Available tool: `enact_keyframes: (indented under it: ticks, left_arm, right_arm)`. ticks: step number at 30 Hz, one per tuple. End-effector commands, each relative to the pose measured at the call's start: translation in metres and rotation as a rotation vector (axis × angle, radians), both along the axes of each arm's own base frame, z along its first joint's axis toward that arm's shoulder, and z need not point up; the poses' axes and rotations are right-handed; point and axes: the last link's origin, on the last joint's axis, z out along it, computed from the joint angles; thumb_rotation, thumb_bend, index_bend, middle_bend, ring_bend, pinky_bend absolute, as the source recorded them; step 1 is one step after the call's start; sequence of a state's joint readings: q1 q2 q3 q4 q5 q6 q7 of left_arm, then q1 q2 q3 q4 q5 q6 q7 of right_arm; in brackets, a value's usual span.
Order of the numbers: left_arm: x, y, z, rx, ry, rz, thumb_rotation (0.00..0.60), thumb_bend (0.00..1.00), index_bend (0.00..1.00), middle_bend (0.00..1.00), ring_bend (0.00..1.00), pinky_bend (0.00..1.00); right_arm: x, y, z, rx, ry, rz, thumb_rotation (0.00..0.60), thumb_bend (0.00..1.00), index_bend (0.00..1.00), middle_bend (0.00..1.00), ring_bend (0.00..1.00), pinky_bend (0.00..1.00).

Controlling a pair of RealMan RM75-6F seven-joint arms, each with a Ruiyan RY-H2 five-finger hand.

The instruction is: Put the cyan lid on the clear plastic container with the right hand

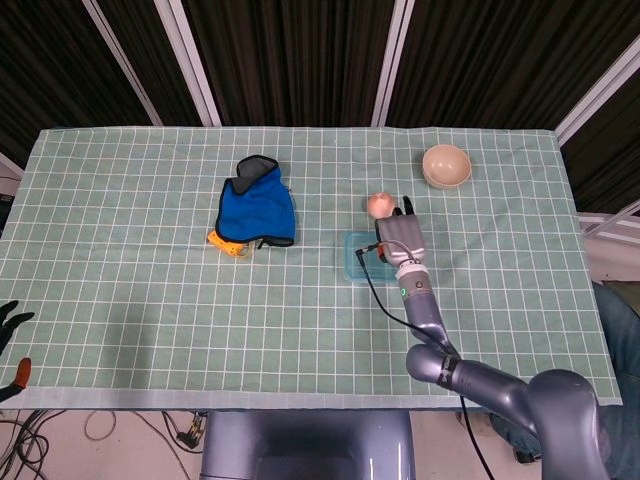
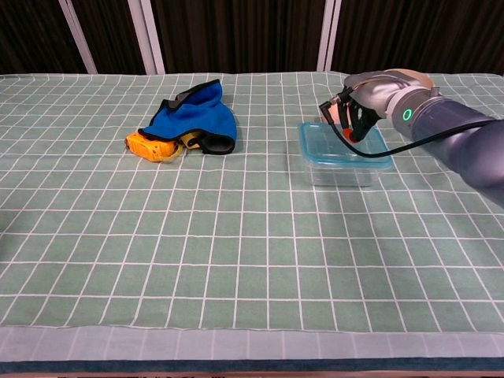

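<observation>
A: Starting from the near side, what do we have?

B: The near part of the checked tablecloth (image 2: 236,260) carries nothing. Further in stands the clear plastic container (image 2: 343,168), and the cyan lid (image 2: 339,146) lies flat on top of it, its rim following the box's edge.

A: So the lid is already in place?

B: I judge yes, or almost; I cannot see if it is pressed fully down.

A: And the right hand (image 2: 364,98)?

B: It hangs over the far edge of the lid, fingers bent downward. Whether they touch the lid or pinch it, I cannot tell. I suppose it sits there to push the lid or to let go.

A: The left hand?

B: Only dark fingertips at the table's left border (image 1: 10,322), far from the work; their state is not clear.

A: What is behind?

B: A blue cloth (image 2: 191,120) over a yellow object (image 2: 150,147), a small pinkish ball (image 1: 379,204), and a beige bowl (image 1: 446,166) at the back.
</observation>
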State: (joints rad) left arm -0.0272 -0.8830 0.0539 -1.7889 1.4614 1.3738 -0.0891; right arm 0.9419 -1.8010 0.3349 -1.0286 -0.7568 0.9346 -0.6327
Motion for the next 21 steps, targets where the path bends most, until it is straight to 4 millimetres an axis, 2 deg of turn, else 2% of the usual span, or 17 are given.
enact_keyframes:
  ticks: [1, 5, 9, 16, 21]
  left_arm:
    - [0.000, 0.000, 0.000, 0.000, -0.001, 0.000, 0.600, 0.52, 0.14, 0.00, 0.00, 0.00]
    - [0.000, 0.000, 0.000, -0.005, -0.006, 0.004, 0.600, 0.52, 0.14, 0.00, 0.00, 0.00]
    - [-0.001, 0.001, 0.000, -0.008, -0.013, 0.005, 0.600, 0.52, 0.14, 0.00, 0.00, 0.00]
    - [-0.001, 0.001, 0.001, -0.012, -0.022, 0.003, 0.600, 0.52, 0.14, 0.00, 0.00, 0.00]
    - [-0.001, 0.001, 0.002, -0.014, -0.031, 0.005, 0.600, 0.52, 0.14, 0.00, 0.00, 0.00]
  right_arm:
    - [0.007, 0.003, 0.008, -0.012, -0.024, 0.018, 0.600, 0.48, 0.69, 0.57, 0.25, 0.00]
    - [0.016, 0.015, 0.018, -0.014, -0.055, 0.052, 0.600, 0.48, 0.69, 0.57, 0.25, 0.00]
    - [0.019, 0.037, 0.021, -0.013, -0.053, 0.093, 0.600, 0.48, 0.70, 0.57, 0.25, 0.00]
    - [0.027, 0.075, 0.005, 0.001, -0.046, 0.160, 0.600, 0.48, 0.70, 0.57, 0.25, 0.00]
    - [0.032, 0.086, -0.006, -0.002, -0.047, 0.175, 0.600, 0.48, 0.69, 0.57, 0.25, 0.00]
